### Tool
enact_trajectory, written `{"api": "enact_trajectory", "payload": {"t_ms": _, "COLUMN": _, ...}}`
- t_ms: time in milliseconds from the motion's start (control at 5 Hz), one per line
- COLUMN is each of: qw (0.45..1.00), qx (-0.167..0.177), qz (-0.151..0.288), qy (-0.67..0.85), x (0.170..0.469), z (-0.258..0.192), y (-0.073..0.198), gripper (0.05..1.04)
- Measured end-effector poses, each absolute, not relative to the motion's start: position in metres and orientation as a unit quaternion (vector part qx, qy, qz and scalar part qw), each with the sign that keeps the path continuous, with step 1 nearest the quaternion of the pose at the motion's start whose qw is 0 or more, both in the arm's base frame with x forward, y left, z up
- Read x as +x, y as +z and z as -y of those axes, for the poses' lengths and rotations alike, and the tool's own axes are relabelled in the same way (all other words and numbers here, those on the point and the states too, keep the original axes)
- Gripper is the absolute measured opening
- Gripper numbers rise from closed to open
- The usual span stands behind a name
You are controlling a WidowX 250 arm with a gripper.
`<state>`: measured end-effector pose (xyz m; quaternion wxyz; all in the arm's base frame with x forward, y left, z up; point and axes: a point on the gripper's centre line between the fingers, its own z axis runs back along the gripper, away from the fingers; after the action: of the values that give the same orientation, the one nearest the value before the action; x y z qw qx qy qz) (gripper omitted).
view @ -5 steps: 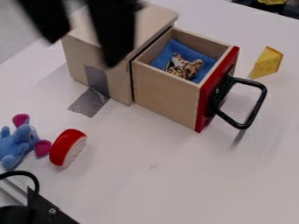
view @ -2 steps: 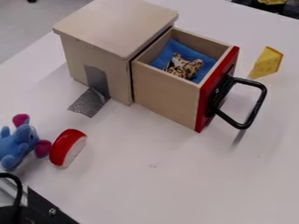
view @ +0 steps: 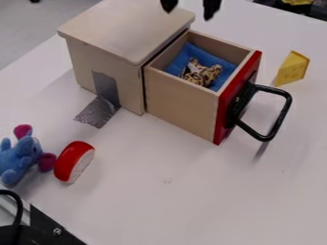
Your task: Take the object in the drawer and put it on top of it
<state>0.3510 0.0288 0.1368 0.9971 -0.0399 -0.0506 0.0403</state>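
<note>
At the top edge of the camera view is the gripper (view: 190, 10), its two dark fingertips open and apart with nothing between them, above and behind the drawer. The wooden drawer (view: 182, 103) is pulled out of its box and has a red front with a black handle. Inside it, a leopard-spotted toy (view: 201, 73) lies on a blue cloth (view: 182, 58). The flat wooden top (view: 127, 29) of the box is bare.
A yellow cheese wedge (view: 292, 68) stands right of the drawer. Grey tape (view: 101, 111) runs from the box onto the table (view: 191, 201). At left are a blue plush toy (view: 19, 158) and a red-and-white toy (view: 74, 161); black hardware (view: 48, 228) occupies the lower-left corner.
The gripper, large over the box's top at first, left the view and is now back at the top edge, farther right. Box, drawer and toys have stayed put; the lower-left cable has shifted slightly.
</note>
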Motion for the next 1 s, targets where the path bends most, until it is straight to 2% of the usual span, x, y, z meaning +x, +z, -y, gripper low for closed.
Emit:
{"api": "enact_trajectory", "payload": {"t_ms": 200, "qw": 0.998, "qx": -0.047, "qz": 0.043, "qy": 0.025, "x": 0.354, "z": -0.018, "y": 0.115, "gripper": 0.999}}
{"api": "enact_trajectory", "payload": {"t_ms": 400, "qw": 0.999, "qx": -0.042, "qz": 0.024, "qy": 0.005, "x": 0.344, "z": -0.007, "y": 0.099, "gripper": 0.999}}
{"api": "enact_trajectory", "payload": {"t_ms": 800, "qw": 1.0, "qx": -0.016, "qz": -0.013, "qy": -0.009, "x": 0.33, "z": -0.006, "y": 0.065, "gripper": 0.999}}
{"api": "enact_trajectory", "payload": {"t_ms": 1000, "qw": 0.999, "qx": -0.003, "qz": -0.038, "qy": -0.018, "x": 0.325, "z": -0.008, "y": 0.053, "gripper": 0.955}}
